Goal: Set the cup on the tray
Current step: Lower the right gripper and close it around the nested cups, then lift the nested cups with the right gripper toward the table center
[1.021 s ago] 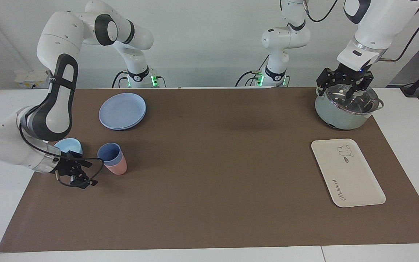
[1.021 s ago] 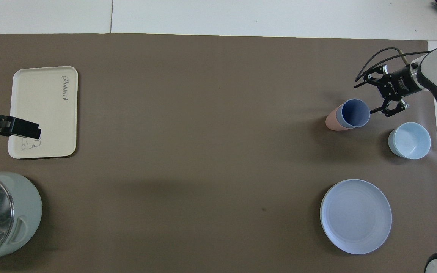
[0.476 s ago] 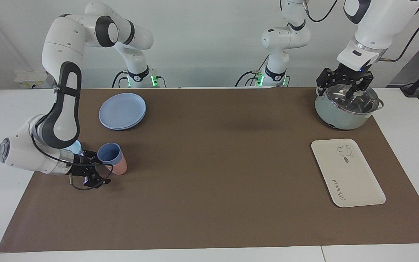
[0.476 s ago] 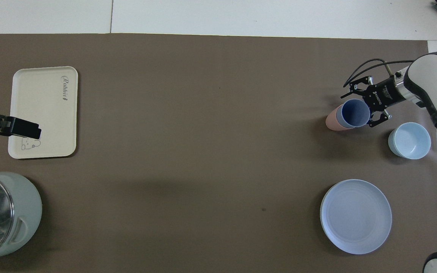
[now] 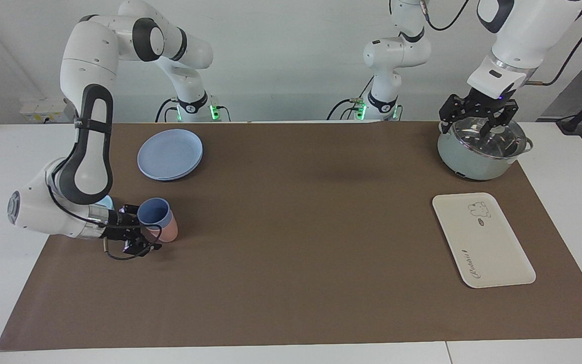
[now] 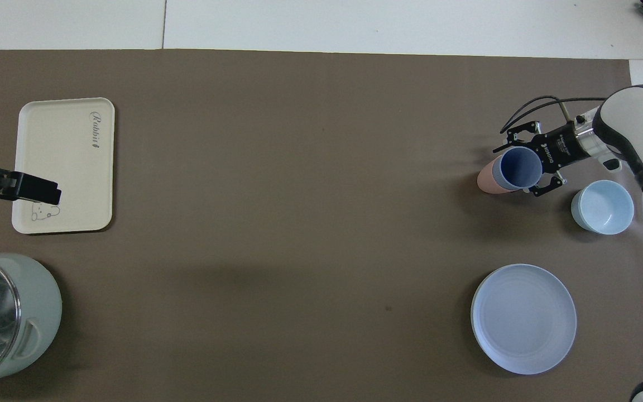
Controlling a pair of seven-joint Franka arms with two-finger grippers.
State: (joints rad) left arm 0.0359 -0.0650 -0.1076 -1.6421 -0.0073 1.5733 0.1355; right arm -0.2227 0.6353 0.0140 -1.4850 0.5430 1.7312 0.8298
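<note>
the right hand (image 5: 137, 230) is spread wide around the blue cup (image 5: 154, 218), which is nested in a pink cup (image 5: 169, 231), well apart from the tray (image 5: 488, 253). the left hand (image 5: 479, 115) waits over the tray, fingers apart.

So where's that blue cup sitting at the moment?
The blue cup stands at the right arm's end of the table, nested in a pink cup, beside the light-blue bowl. The right gripper has its fingers around it.

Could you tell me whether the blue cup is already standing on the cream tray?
No, the blue cup is nested in the pink cup at the right arm's end of the table, while the tray holds nothing.
</note>
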